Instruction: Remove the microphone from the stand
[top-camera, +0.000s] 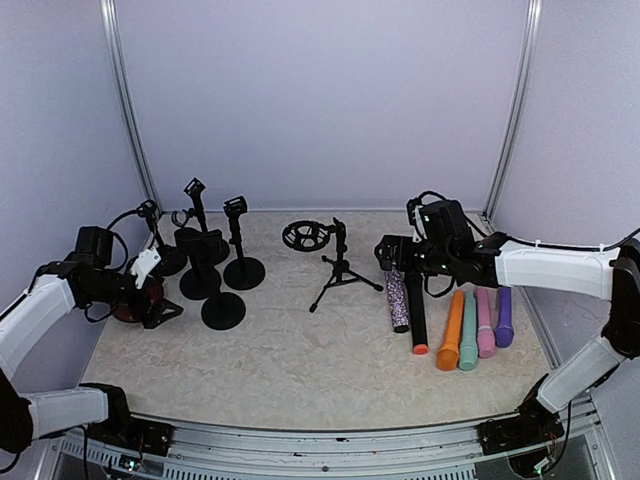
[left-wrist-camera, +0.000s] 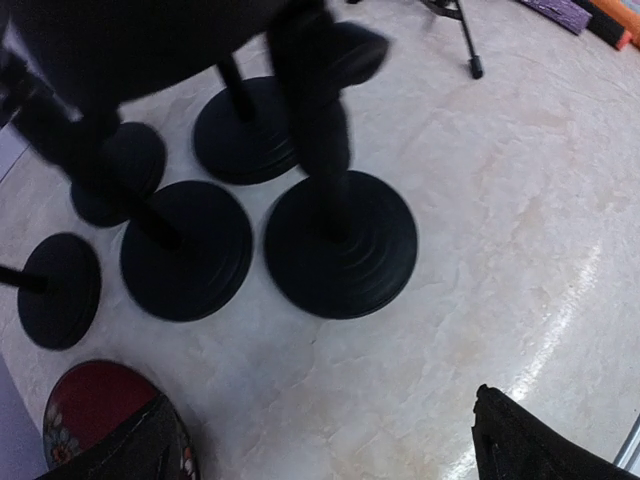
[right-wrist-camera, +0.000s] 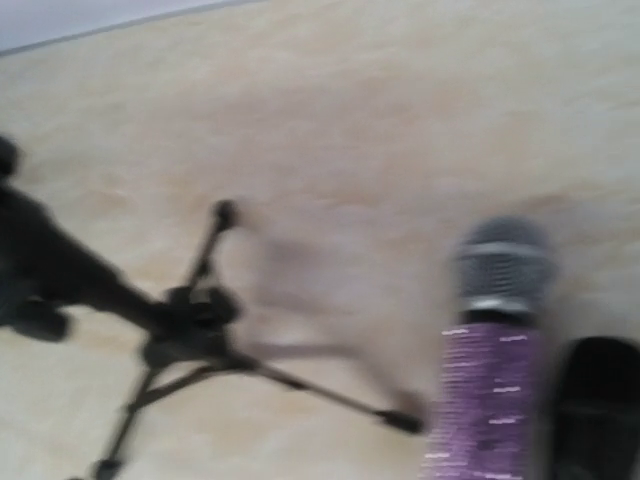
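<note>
Evidently, the purple glitter microphone (top-camera: 397, 300) lies flat on the table right of centre, long axis up-and-down, directly below the nearer right gripper (top-camera: 398, 262), whose spread cannot be told, while the left gripper (left-wrist-camera: 320, 410) gapes wide at far left.

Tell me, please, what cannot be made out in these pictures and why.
Right gripper, top view: its own wrist covers the jaws.
Tripod stand, right wrist view: smeared by motion blur.
Purple microphone, right wrist view: handle cut off by the bottom edge.
Round-base stands, left wrist view: tops blurred and cut off by the top edge.
Red object, left wrist view: partly behind the left gripper.
</note>
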